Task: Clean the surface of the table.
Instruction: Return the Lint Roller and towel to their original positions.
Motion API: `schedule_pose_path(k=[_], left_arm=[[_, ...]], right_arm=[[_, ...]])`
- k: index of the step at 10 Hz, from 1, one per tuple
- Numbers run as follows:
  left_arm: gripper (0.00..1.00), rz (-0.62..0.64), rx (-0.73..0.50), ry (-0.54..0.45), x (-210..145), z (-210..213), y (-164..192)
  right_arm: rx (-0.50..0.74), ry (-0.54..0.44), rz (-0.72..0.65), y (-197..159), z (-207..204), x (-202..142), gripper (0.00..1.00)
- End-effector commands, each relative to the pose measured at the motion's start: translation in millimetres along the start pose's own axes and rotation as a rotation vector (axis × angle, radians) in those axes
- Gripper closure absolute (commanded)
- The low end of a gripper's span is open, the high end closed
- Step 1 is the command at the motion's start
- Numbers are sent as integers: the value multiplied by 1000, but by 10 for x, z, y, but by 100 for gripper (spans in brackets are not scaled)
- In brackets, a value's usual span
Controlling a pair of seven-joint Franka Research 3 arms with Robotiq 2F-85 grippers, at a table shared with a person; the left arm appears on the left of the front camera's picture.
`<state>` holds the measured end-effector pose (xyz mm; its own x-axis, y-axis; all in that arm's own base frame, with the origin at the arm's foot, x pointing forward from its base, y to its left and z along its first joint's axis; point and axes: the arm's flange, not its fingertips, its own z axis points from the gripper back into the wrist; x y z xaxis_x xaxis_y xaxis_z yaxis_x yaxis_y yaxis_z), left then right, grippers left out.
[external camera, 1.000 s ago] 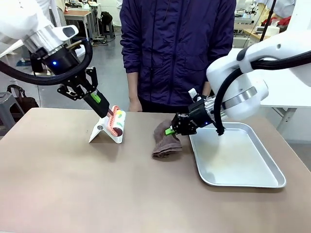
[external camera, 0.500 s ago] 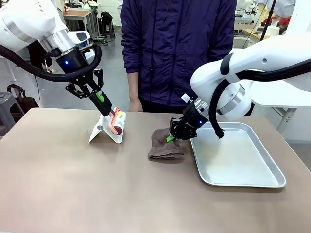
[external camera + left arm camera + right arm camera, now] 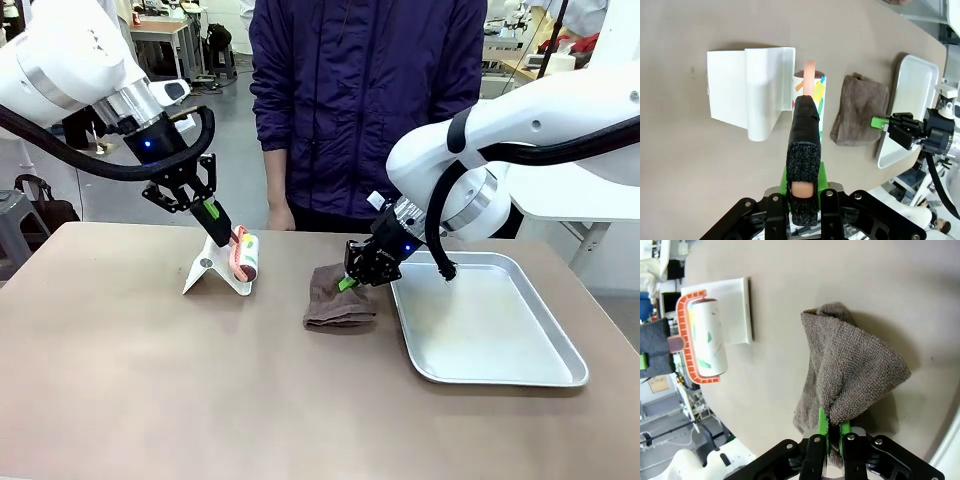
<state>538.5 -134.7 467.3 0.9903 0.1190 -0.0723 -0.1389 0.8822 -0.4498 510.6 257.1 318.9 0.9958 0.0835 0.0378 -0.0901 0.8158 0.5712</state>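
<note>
The taupe-brown table [image 3: 150, 380] carries a brown towel [image 3: 335, 300] just left of the silver tray. My right gripper [image 3: 352, 278] is shut on the towel's right edge, and the green pads [image 3: 822, 426] pinch the cloth [image 3: 850, 370], most of which lies on the tabletop. My left gripper [image 3: 213, 222] is shut on the orange handle [image 3: 810, 75] of a lint roller [image 3: 244, 256]. The roller is held in the air beside a white stand [image 3: 213, 272] at the back left. In the left wrist view the roller [image 3: 816, 100] sits between the stand [image 3: 750, 92] and the towel [image 3: 860, 115].
A shiny metal tray [image 3: 480, 330] lies at the right, close beside the towel. A person [image 3: 365, 100] in a dark purple jacket stands at the far edge, one hand [image 3: 278, 216] near the table. The near half of the table is bare.
My right gripper has lowered the towel beside the tray, and the cloth now lies flatter. The left gripper has shifted right and down with the roller.
</note>
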Motion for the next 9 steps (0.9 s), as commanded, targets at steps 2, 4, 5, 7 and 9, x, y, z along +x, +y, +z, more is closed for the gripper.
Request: schedule_pose_path(k=[2,4,5,7,9], left_arm=[[78,28,27,-15,0,-107,4],[78,44,50,-16,137,-236,102],[78,36,46,-23,185,-262,139],[78,35,37,-13,233,-296,163],[78,65,28,-18,255,-328,207]], right_arm=[[1,4,-15,9,-4,28,91],[13,-1,0,-9,-25,26,91],[14,-1,-2,-15,-27,28,91],[10,6,-6,-12,-37,31,91],[9,17,4,3,-62,28,91]])
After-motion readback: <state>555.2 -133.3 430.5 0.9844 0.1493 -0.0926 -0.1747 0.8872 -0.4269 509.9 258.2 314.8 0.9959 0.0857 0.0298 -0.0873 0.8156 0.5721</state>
